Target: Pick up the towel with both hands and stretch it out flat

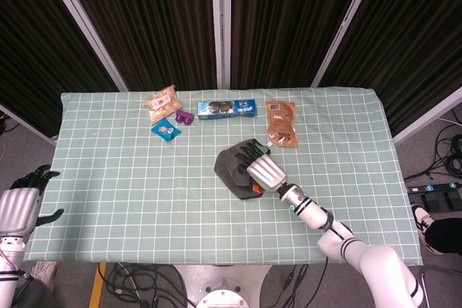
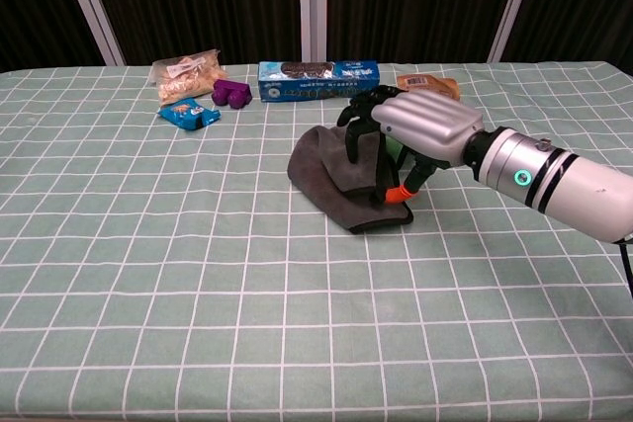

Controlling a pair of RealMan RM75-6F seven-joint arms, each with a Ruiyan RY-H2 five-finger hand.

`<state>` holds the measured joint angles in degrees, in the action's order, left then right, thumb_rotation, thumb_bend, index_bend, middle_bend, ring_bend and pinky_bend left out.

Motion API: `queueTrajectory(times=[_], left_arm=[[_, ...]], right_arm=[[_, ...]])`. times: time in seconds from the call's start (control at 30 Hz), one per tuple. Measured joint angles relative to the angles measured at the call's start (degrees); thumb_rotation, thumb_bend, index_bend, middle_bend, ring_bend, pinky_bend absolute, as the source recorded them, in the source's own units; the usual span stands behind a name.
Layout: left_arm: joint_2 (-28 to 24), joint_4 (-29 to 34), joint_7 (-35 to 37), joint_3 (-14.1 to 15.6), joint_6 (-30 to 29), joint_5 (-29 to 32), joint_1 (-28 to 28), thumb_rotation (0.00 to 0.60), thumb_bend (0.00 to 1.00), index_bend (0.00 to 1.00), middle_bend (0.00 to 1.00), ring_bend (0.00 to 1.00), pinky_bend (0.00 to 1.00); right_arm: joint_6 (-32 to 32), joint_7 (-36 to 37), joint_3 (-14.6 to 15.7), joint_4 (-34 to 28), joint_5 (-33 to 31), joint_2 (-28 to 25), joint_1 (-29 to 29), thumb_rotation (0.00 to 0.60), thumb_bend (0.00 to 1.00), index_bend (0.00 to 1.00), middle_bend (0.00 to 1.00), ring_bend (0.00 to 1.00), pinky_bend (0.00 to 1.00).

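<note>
A dark grey folded towel (image 1: 232, 169) (image 2: 329, 183) lies crumpled near the middle of the green checked table. My right hand (image 1: 258, 168) (image 2: 410, 133) hangs over the towel's right part, fingers spread and curved down onto the cloth, the orange-tipped thumb low at the towel's near right edge. No fold is lifted, so a hold cannot be confirmed. My left hand (image 1: 19, 203) hovers at the table's left front corner, fingers apart, holding nothing. It does not show in the chest view.
Along the far side lie a blue biscuit box (image 1: 227, 109) (image 2: 318, 79), an orange pouch (image 1: 280, 122) (image 2: 427, 83), a clear snack bag (image 1: 162, 102) (image 2: 186, 74), a purple object (image 1: 184, 116) (image 2: 231, 93) and a small blue packet (image 1: 165, 130) (image 2: 188, 114).
</note>
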<state>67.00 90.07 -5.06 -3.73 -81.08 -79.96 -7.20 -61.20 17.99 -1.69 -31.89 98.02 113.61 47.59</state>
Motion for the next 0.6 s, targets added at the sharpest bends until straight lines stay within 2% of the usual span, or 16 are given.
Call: queueTrajectory(times=[0.13, 0.2, 0.37, 0.5, 0.6], left_arm=[[-0.10, -0.02, 0.29, 0.00, -0.06, 0.02, 0.09, 0.600, 0.02, 0.30, 0.26, 0.27, 0.31], [-0.13, -0.09, 0.39, 0.00, -0.12, -0.01, 0.14, 0.600, 0.02, 0.30, 0.26, 0.27, 0.31], [-0.14, -0.17, 0.68, -0.07, 0.04, -0.10, -0.01, 0.600, 0.02, 0.30, 0.26, 0.27, 0.31], [0.00, -0.32, 1.43, -0.24, 0.76, -0.38, -0.65, 0.600, 0.02, 0.30, 0.26, 0.27, 0.31], [0.11, -0.40, 2.71, -0.57, 1.54, -0.85, -1.51, 0.600, 0.02, 0.30, 0.26, 0.27, 0.31]], right_arm=[[-0.07, 0.79, 0.49, 1.32, -0.03, 0.91, 0.97, 0.600, 0.23, 0.54, 0.19, 0.08, 0.00], [-0.10, 1.17, 0.77, 1.81, -0.08, 1.26, 1.26, 0.600, 0.25, 0.56, 0.19, 0.09, 0.00], [-0.70, 1.61, 0.85, 2.32, -0.49, 1.82, 1.76, 0.600, 0.25, 0.64, 0.23, 0.11, 0.00], [-2.42, 2.25, -0.35, 1.90, -1.60, 2.20, 1.91, 0.600, 0.26, 0.71, 0.26, 0.13, 0.00], [-3.24, 2.57, -1.70, 1.02, -2.55, 2.31, 2.60, 0.600, 0.26, 0.72, 0.27, 0.13, 0.00]])
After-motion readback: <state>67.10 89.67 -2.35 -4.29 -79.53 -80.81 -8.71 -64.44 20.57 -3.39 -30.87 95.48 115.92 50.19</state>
